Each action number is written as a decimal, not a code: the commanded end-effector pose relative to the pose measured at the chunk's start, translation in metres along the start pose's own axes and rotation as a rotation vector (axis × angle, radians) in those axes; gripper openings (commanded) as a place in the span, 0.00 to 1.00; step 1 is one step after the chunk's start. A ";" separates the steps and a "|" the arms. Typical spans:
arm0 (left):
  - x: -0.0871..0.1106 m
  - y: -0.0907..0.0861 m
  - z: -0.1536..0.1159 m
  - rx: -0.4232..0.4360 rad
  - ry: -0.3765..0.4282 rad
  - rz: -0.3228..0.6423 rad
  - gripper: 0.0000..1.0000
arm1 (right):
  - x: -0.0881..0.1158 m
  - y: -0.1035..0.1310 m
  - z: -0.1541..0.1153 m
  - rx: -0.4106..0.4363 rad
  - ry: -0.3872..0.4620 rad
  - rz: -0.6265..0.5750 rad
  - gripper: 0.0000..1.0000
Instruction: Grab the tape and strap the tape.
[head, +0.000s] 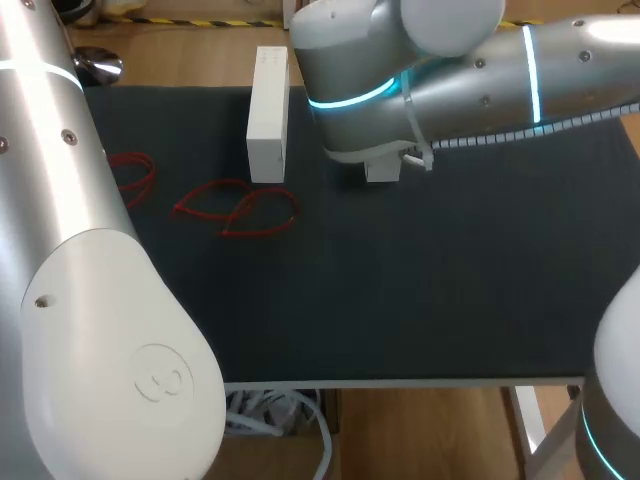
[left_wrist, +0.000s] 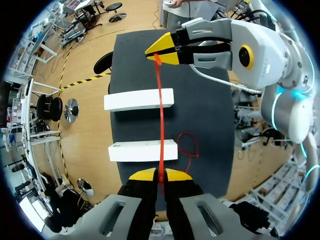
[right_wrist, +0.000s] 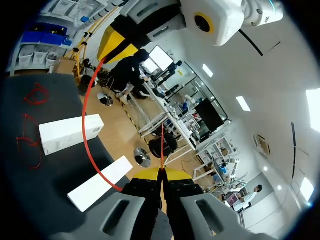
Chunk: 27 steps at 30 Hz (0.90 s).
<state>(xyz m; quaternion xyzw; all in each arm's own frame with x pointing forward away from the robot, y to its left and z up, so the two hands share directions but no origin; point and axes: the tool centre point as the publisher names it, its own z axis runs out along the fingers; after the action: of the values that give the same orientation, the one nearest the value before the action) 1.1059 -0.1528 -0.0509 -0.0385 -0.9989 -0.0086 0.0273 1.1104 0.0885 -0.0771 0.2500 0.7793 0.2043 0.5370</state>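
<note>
Arm casings (head: 100, 300) hide both hands from the head camera and cover most of the farther white box (head: 382, 168). Thin red tape (left_wrist: 160, 115) stretches out above the nearer white box (left_wrist: 142, 150), one end pinched in the closed left hand (left_wrist: 161, 176), the other in the closed right hand (left_wrist: 156, 53). Loose red loops (head: 240, 210) lie beside that box.

Head cam: fixed high behind, looks down on table (head: 400, 300); arms (head: 90, 250) crowd lens. Left wrist cam: high, down toward right gripper (left_wrist: 158, 53). Right wrist cam: low, outward toward left gripper (right_wrist: 106, 52). All share white boxes (left_wrist: 139, 99).
</note>
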 end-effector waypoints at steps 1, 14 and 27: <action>0.000 -0.001 -0.001 -0.004 0.001 -0.001 0.00 | -0.002 -0.001 -0.002 -0.002 0.007 -0.001 0.00; 0.000 -0.001 -0.001 -0.004 0.001 -0.001 0.00 | 0.005 0.033 0.008 -0.032 -0.079 -0.172 0.00; 0.000 -0.001 -0.001 -0.004 0.001 -0.001 0.00 | 0.027 0.071 0.011 -0.114 -0.077 -0.256 0.00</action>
<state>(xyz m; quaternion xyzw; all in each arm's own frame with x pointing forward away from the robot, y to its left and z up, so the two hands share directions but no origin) 1.1058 -0.1528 -0.0509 -0.0384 -0.9989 -0.0086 0.0273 1.1259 0.1553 -0.0604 0.1244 0.7699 0.1708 0.6021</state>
